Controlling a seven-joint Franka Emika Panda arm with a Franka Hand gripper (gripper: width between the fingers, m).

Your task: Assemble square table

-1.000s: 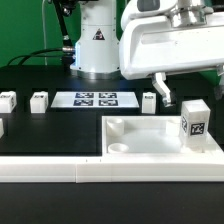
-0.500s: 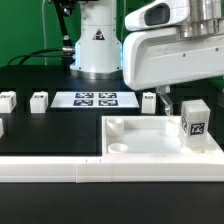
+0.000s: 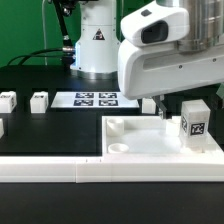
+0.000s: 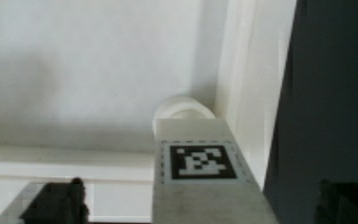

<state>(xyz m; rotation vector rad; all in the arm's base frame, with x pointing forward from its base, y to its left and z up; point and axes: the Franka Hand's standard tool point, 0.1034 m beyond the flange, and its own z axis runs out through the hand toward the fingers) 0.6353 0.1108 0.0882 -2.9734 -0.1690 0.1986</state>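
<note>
The white square table top (image 3: 150, 135) lies at the front right, with its raised rim and a round corner socket (image 3: 119, 147). A white tagged leg (image 3: 193, 118) stands upright on it at the exterior view's right. My gripper (image 3: 190, 103) hangs over that leg with the jaws wide apart; one finger (image 3: 161, 105) shows beside the leg. In the wrist view the leg (image 4: 197, 160) lies between my gripper's (image 4: 202, 200) dark fingers (image 4: 60, 200), touching neither. Two loose legs (image 3: 8, 100) (image 3: 39, 100) stand at the left. Another leg (image 3: 148, 100) is half hidden behind the hand.
The marker board (image 3: 93, 99) lies flat at the back centre, before the robot base (image 3: 97, 45). A long white border rail (image 3: 100, 172) runs along the front. A further white leg (image 3: 1, 127) shows at the left edge.
The hand has come down and turned, so it fills more of the view. The fingers have dropped beside the standing leg. The parts have not moved.
</note>
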